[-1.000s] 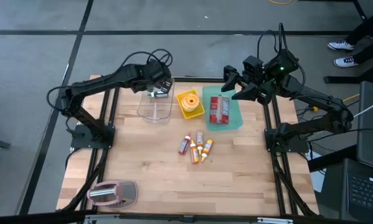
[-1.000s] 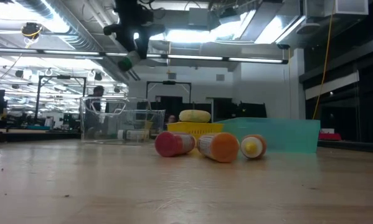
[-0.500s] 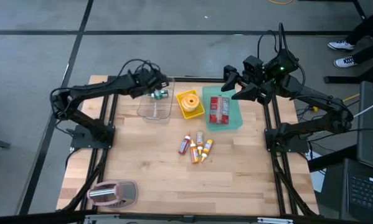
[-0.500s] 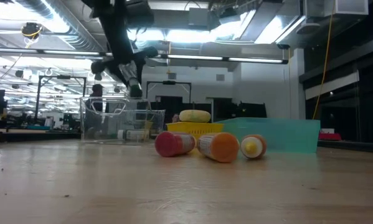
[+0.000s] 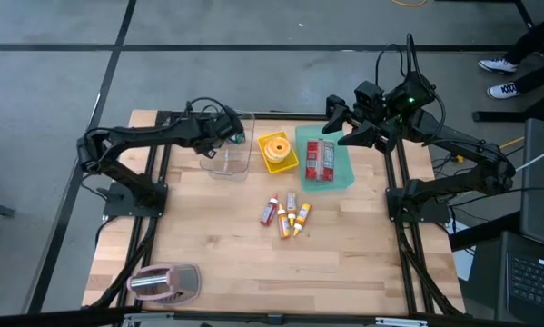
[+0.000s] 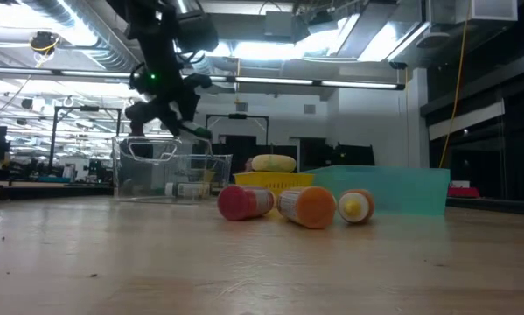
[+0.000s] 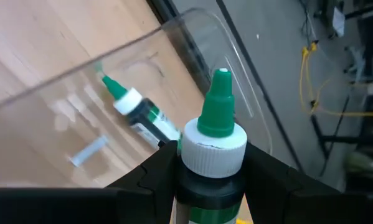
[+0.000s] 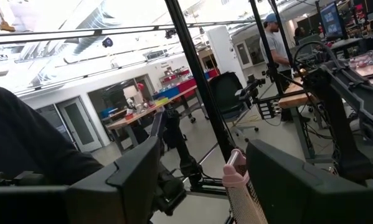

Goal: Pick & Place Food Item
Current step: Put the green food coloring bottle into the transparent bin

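Observation:
My left gripper [image 5: 224, 138] is shut on a small bottle [image 7: 214, 140] with a green tip and a white collar. It hangs just above the clear container [image 5: 228, 156] at the table's far left. A second green-tipped bottle [image 7: 139, 113] lies on its side on the container's floor. Several more small bottles [image 5: 285, 214] lie on the table's middle. My right gripper [image 5: 340, 118] stands open, high over the far right. In its wrist view a pink-tipped, ribbed thing [image 8: 239, 180] shows close beside one finger; whether it touches, I cannot tell. My left gripper pinches the bottle's body just below the white collar [image 7: 206, 186] between its two fingers. The fingers come slanting down from the table's left. The bottle's green tip [image 7: 218, 102] points on past the fingertips. The bottle is lifted clear, over the container's open top.
A yellow bowl [image 5: 277, 151] with a yellow item stands right of the container. Beside it is a teal tray [image 5: 344, 173] with red packets. A pink appliance [image 5: 165, 282] sits at the near left corner. Bare wood lies between.
My left gripper has come down from well above the clear container to just over its rim, shifting slightly toward the table's left. It has rolled about its own axis on the way. It stays shut on the green-tipped bottle.

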You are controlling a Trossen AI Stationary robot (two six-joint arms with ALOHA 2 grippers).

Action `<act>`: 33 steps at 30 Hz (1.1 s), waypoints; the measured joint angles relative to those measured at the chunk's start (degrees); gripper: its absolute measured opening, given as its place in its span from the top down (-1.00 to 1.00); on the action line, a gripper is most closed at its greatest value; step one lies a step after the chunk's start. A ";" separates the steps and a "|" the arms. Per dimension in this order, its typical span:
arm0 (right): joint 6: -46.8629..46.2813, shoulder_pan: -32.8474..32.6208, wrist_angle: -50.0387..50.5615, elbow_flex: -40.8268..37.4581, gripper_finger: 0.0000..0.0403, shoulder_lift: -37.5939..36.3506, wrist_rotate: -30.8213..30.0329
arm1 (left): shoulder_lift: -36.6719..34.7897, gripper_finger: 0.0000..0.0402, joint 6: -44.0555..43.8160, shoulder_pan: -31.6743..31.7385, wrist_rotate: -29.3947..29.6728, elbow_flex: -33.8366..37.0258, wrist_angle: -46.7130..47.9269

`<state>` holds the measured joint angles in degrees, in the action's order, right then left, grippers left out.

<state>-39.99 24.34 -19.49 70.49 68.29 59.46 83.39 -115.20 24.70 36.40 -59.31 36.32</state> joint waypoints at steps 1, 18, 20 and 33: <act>0.00 0.00 0.00 -0.01 -0.18 0.00 0.00 | 0.29 0.28 -0.66 0.16 0.00 0.00 -0.93; -1.00 -0.01 0.02 -0.01 -0.18 0.00 2.02 | 5.63 0.28 -6.46 0.14 -1.99 0.00 -1.40; -1.50 -0.01 0.02 -0.01 -0.18 0.00 2.13 | 6.16 0.28 -6.62 0.14 -2.10 0.00 -1.41; -1.64 0.00 0.26 -0.01 -0.18 0.00 2.54 | 7.41 -0.01 -5.39 -0.47 1.89 -0.04 -3.48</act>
<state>-41.62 24.34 -19.23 70.48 68.29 62.00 90.80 -120.58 24.23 38.29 -59.35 32.84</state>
